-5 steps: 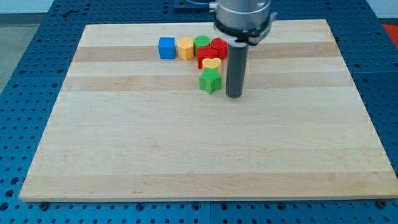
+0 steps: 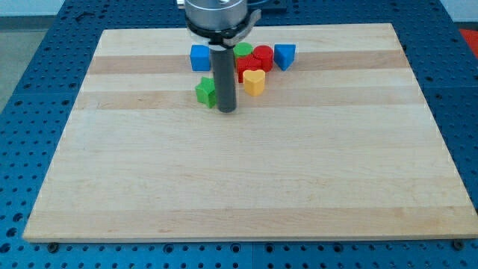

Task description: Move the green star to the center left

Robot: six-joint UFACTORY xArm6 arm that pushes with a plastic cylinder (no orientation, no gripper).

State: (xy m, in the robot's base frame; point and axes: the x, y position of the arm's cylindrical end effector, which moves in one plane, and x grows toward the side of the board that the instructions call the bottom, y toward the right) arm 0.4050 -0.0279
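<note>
The green star (image 2: pixel 205 92) lies on the wooden board (image 2: pixel 239 187) in the upper middle, a little left of centre. My tip (image 2: pixel 226 110) stands right against the star's right side. Just above and right of the rod is a cluster: a blue cube (image 2: pixel 199 57), a green round block (image 2: pixel 243 51), a red block (image 2: pixel 261 57), a yellow heart-like block (image 2: pixel 255 81) and a blue triangular block (image 2: pixel 284 55). The rod hides part of the cluster, where a yellow block stood.
The board is ringed by a blue perforated table (image 2: pixel 30 112). The arm's grey body (image 2: pixel 216 15) hangs over the board's top edge.
My tip has swept left from the star's right side, pushing the green star left, away from the yellow heart. The blue triangular block, hidden before, now shows.
</note>
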